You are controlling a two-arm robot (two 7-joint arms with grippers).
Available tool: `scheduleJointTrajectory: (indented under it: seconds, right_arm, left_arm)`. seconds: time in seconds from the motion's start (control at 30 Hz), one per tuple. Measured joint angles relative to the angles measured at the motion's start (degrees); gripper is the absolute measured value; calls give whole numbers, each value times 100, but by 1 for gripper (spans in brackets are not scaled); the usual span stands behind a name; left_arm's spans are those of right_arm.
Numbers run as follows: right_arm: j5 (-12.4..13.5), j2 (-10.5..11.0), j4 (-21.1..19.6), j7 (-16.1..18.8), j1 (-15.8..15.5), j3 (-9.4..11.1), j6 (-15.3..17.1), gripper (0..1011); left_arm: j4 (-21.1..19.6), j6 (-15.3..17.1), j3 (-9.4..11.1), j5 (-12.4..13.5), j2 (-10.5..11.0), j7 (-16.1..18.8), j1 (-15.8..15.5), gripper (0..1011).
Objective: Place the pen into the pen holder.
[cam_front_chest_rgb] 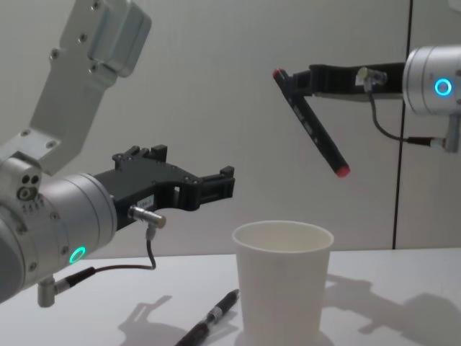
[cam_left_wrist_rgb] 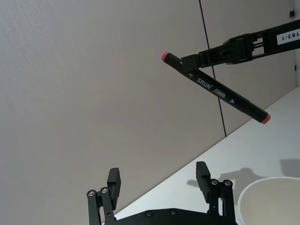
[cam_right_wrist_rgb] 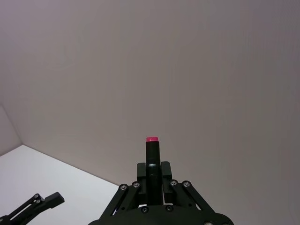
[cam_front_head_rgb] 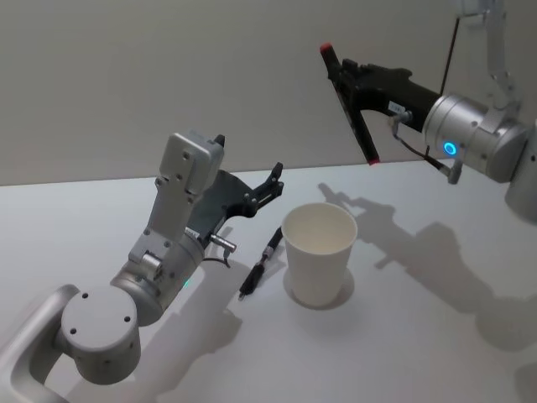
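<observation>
My right gripper (cam_front_head_rgb: 342,74) is clamped on the pen (cam_front_head_rgb: 354,113), a black marker with red ends. I grip it near its upper end, and it hangs tilted in the air above and behind the pen holder (cam_front_head_rgb: 319,252), which stands upright on the desk (cam_front_head_rgb: 436,336). From my right wrist, the pen's lower part is hidden. My left gripper (cam_left_wrist_rgb: 158,178) hovers left of the pen holder, fingers apart and empty. A second pen (cam_front_head_rgb: 260,264) lies just beside the pen holder, its near end cut off in the chest view.

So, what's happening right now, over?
Right gripper shut on the marker, tilted in the air, well clear of the paper cup. Left gripper open, hovering left of cup. Spare pen on table beside cup; cup mouth unobstructed.
</observation>
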Motion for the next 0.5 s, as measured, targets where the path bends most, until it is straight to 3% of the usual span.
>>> scheduleJointTrajectory:
  seconds: [0.17,0.5]
  right_arm:
    - [-103,24,-66,104,-54,-48,-115,175]
    - [-585,156,-345,417,-302,-223,-300,175]
  left_arm:
    - [0,0,0,0,0,0,0,1001]
    - [0,0,0,0,0,0,0,1001]
